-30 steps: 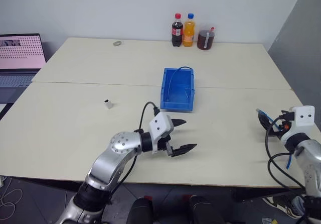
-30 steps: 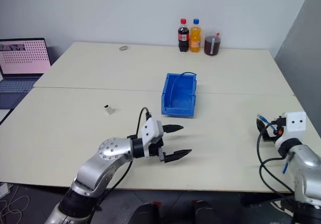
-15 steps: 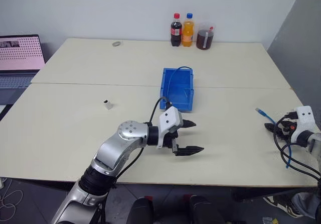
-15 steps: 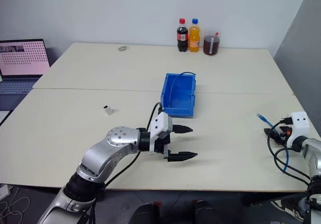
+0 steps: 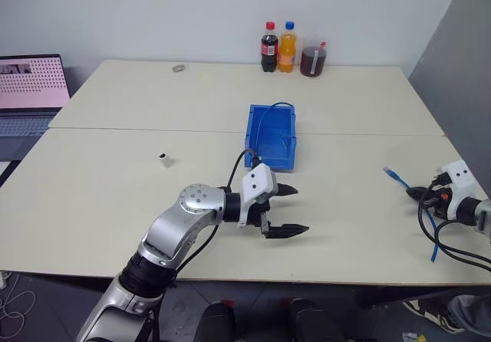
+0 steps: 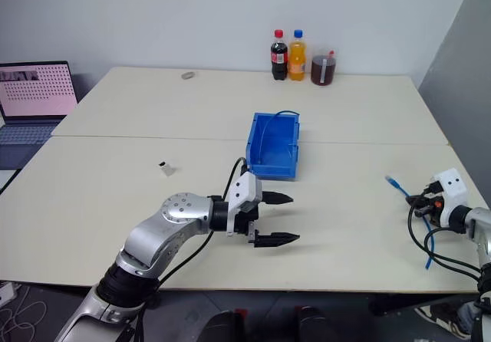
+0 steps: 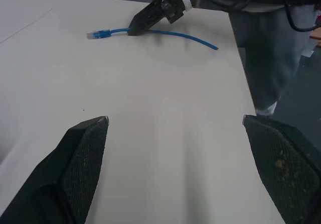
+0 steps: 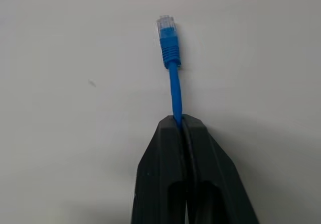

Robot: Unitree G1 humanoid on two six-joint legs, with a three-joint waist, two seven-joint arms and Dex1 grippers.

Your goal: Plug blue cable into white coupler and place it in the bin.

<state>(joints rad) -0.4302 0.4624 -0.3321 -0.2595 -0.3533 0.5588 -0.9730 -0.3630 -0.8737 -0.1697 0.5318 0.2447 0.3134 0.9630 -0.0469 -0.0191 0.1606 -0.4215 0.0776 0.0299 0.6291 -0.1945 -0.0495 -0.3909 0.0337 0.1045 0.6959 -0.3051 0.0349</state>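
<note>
The blue cable (image 5: 399, 179) lies at the table's right edge, its clear plug (image 8: 165, 23) resting on the tabletop and its tail ending short of the front edge. My right gripper (image 5: 416, 193) is shut on it a short way behind the plug, fingers pressed together around the cable (image 8: 174, 91). The white coupler (image 5: 164, 158) stands alone on the left half of the table. Mid-table sits the bin (image 5: 270, 160), with another blue cable arcing inside it. In front of the bin my left gripper (image 5: 301, 208) hovers open and empty, pointing toward the right gripper (image 7: 143, 23).
Two bottles (image 5: 270, 47) and a jar of dark drink (image 5: 313, 58) stand at the table's far edge. A small grey ring (image 5: 179, 67) lies far left of them. A laptop (image 5: 31, 89) sits at the left. My right gripper works close to the table's right edge.
My right gripper's fingers have closed on the blue cable, and the wrist has turned. The plug end has shifted slightly left. My left gripper stays open.
</note>
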